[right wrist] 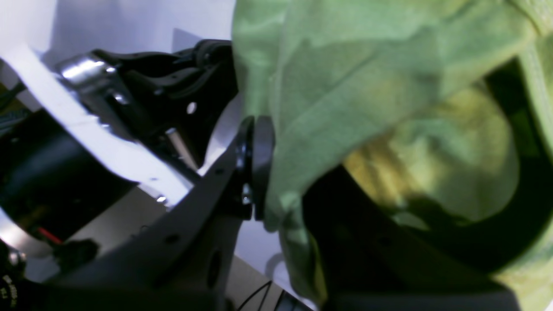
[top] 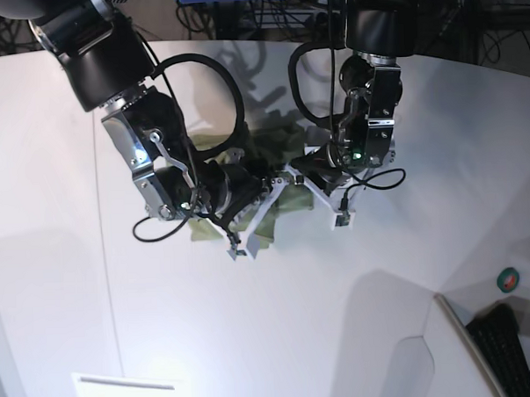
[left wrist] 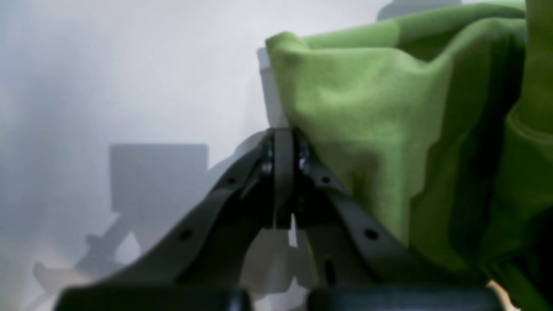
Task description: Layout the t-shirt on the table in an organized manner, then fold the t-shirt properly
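The olive-green t-shirt (top: 280,147) hangs bunched between my two grippers, over the middle of the white table (top: 254,340). In the right wrist view my right gripper (right wrist: 264,129) is shut on a fold of the t-shirt (right wrist: 345,86), and the cloth covers its far finger. My left gripper (left wrist: 283,131) has its fingers pressed together. The t-shirt (left wrist: 367,108) lies against the right side of those fingers, and no cloth shows between the pads. From the base camera, the right gripper (top: 239,245) and left gripper (top: 338,216) sit close together, tips pointing down toward the table.
A thin dark seam (top: 105,258) runs down the table's left part. A small roll (top: 508,280) and a keyboard (top: 509,350) lie beyond the table's curved edge at the lower right. Cables crowd the back edge behind both arms.
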Controlling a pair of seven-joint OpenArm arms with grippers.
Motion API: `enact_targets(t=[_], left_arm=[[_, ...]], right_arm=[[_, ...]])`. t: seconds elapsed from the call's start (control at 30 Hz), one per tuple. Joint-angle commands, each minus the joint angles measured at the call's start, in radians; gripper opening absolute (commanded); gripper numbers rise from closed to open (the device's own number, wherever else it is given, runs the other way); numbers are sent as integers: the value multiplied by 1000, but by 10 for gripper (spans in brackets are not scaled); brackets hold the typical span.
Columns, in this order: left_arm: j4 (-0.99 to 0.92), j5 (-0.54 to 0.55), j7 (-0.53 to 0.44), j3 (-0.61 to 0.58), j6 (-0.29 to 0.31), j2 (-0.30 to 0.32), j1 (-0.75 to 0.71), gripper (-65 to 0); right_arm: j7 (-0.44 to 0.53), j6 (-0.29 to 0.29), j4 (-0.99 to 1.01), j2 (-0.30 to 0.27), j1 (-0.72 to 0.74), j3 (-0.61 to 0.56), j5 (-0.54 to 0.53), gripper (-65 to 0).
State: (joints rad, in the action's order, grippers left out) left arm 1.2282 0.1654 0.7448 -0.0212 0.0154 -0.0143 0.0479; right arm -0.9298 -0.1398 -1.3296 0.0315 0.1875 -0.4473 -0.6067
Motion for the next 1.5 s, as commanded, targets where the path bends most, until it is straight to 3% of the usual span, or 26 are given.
enact_targets(t=[0.0, 0.17, 0.33, 0.53, 0.9, 1.1, 1.33, 1.47], left_arm=[[8, 6, 6, -3, 1, -6, 13, -650], [8, 6, 6, -3, 1, -11, 14, -650], [8, 6, 6, -3, 1, -11, 14, -650], [14, 6, 8, -3, 1, -9, 14, -650], [124, 6, 35, 10, 1, 10, -12, -650], [241, 6, 104, 10, -1, 66, -43, -650], [301, 6, 117, 23, -1, 121, -93, -650], [361, 6, 196, 146, 1, 129, -101, -650]], right_arm=[[-21, 10, -20, 14, 16, -2, -26, -650], [10, 7, -12, 11, 20, -2, -26, -650], [-41, 7, -23, 17, 19, -2, -26, -650], [15, 7, -14, 15, -7, -86, -26, -650], [35, 7, 42, 15, 11, -81, -28, -650], [35, 7, 43, 14, 11, -44, -28, -417], [27, 7, 37, 12, 13, -9, -28, -399], [35, 7, 37, 14, 13, -9, -28, -353]])
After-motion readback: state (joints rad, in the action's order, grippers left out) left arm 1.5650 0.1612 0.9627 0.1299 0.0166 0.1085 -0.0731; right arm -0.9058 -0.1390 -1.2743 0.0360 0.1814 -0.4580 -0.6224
